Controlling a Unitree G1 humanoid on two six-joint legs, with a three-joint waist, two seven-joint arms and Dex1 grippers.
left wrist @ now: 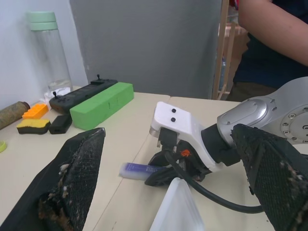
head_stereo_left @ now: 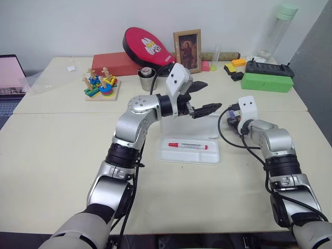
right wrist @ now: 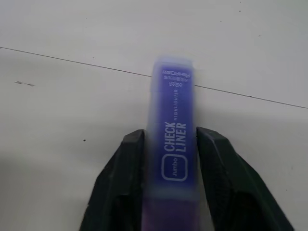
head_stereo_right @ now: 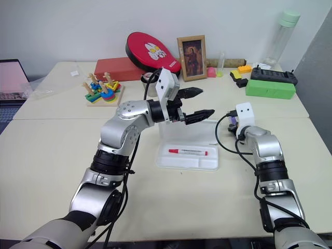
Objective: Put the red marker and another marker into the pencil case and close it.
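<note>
The red marker [head_stereo_left: 187, 146] lies inside the tray of the open white pencil case [head_stereo_left: 171, 155], whose lid [head_stereo_left: 207, 127] stands upright behind it. My left gripper [head_stereo_left: 213, 95] hovers above the case at the lid's top edge, pointing right, jaws wide open and empty. To the right of the case, my right gripper [right wrist: 171, 144] is low at the table, its two black fingers [right wrist: 127, 168] pressed against both sides of the short purple marker [right wrist: 172, 120]. In the left wrist view the purple marker [left wrist: 136, 169] pokes out from under that gripper, lying on the table.
A green box [head_stereo_left: 266, 82], a black device [head_stereo_left: 270, 68] and a tall bottle [head_stereo_left: 277, 31] stand at the back right. A photo frame [head_stereo_left: 187, 49], metal cup [head_stereo_left: 146, 80], red paddle [head_stereo_left: 148, 46] and stacking toy [head_stereo_left: 101, 85] sit behind the case. A person's arm [left wrist: 274, 29] is beyond the table.
</note>
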